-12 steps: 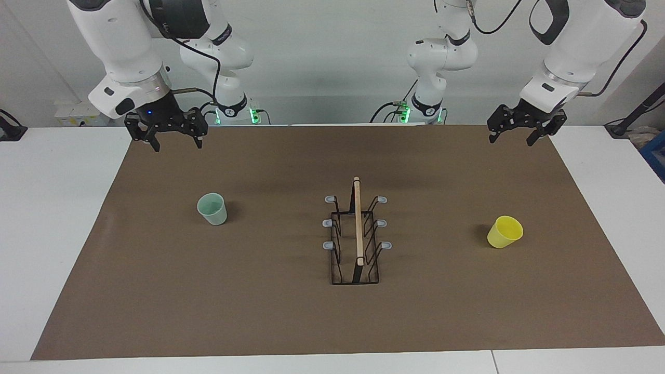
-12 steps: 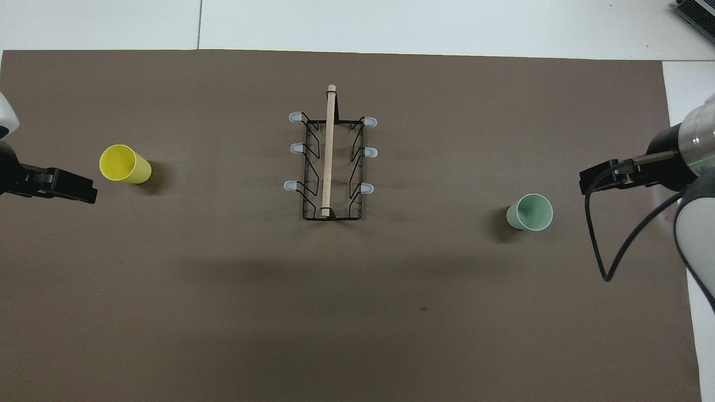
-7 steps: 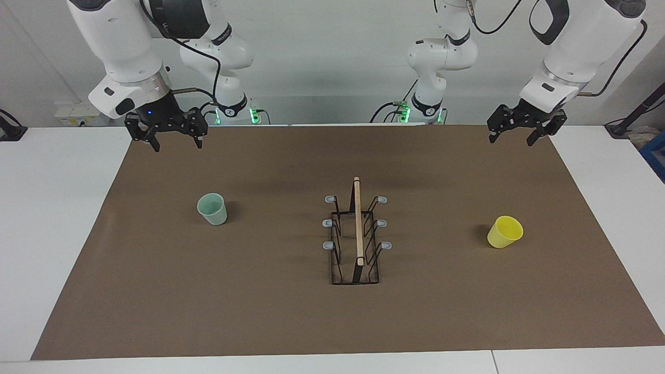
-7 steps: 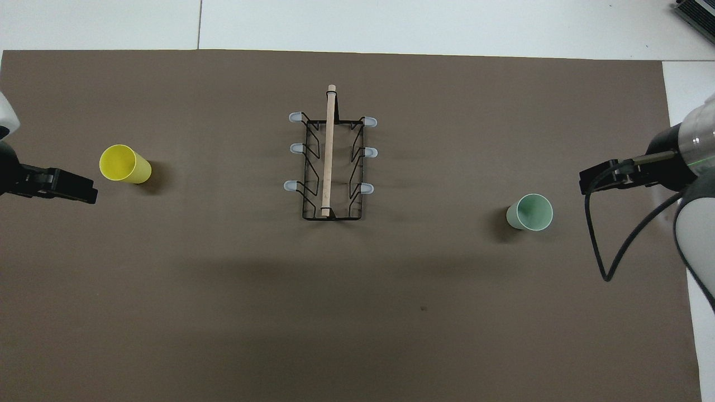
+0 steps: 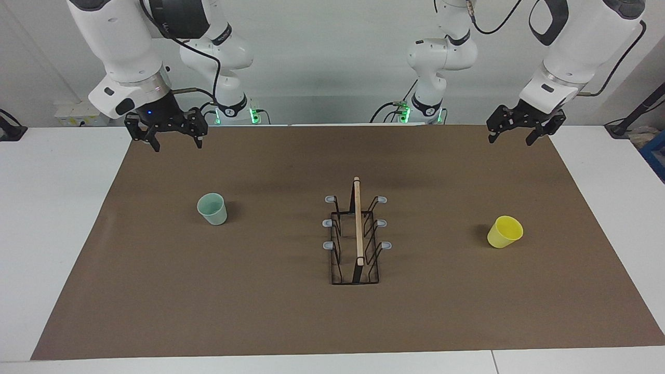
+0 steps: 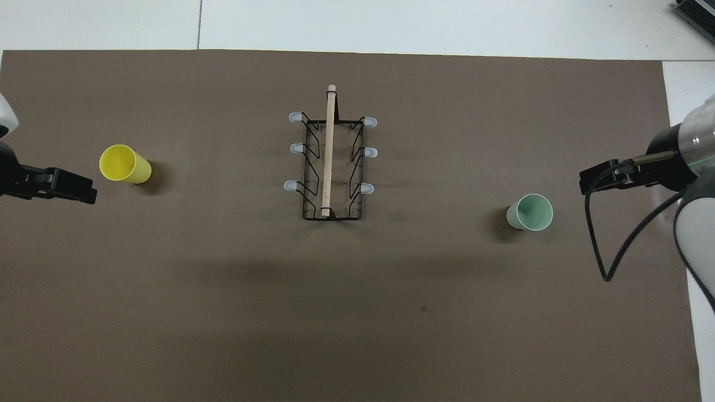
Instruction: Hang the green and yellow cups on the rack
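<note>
The pale green cup [image 5: 212, 209] stands upright, mouth up, on the brown mat toward the right arm's end; it also shows in the overhead view [image 6: 530, 212]. The yellow cup [image 5: 504, 231] stands mouth up toward the left arm's end [image 6: 124, 164]. The rack [image 5: 357, 239] stands between them mid-mat, its wooden bar on top and all grey-tipped prongs bare [image 6: 329, 162]. My right gripper [image 5: 176, 146] hangs open and empty high over the mat's right end. My left gripper [image 5: 510, 140] hangs open and empty high over the mat's left end [image 6: 84, 194].
The brown mat [image 5: 291, 322] covers most of the white table [image 5: 52, 218]. A black cable [image 6: 614, 251] loops down from the right arm beside the green cup.
</note>
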You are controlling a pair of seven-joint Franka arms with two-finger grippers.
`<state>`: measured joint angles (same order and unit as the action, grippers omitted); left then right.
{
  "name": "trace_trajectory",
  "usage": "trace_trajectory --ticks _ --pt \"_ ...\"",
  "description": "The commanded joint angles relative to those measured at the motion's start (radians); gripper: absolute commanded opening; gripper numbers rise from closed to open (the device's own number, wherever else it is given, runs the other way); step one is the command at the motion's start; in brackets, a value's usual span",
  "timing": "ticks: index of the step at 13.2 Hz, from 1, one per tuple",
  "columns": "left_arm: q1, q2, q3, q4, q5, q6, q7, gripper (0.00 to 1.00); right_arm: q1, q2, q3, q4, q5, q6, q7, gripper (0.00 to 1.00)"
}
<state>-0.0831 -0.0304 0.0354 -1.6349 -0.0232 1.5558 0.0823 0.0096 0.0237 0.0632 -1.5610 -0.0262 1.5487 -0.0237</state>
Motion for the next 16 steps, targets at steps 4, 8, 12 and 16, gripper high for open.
trace_trajectory --ticks 4,8,12,16 --pt "-0.003 0.082 0.03 0.084 -0.024 -0.013 -0.093 1.0 0.0 -0.007 0.003 -0.007 -0.011 0.013 -0.012 1.0" --pt "-0.006 0.231 0.116 0.235 -0.136 -0.046 -0.269 1.0 0.0 -0.007 0.003 -0.007 -0.008 0.013 -0.012 1.0" --pt "-0.035 0.334 0.247 0.306 -0.314 -0.048 -0.549 1.0 0.0 -0.007 0.003 -0.007 -0.008 0.013 -0.012 1.0" --pt "-0.035 0.426 0.303 0.351 -0.391 -0.039 -0.783 0.99 0.0 -0.007 0.003 -0.014 0.0 0.042 -0.012 1.0"
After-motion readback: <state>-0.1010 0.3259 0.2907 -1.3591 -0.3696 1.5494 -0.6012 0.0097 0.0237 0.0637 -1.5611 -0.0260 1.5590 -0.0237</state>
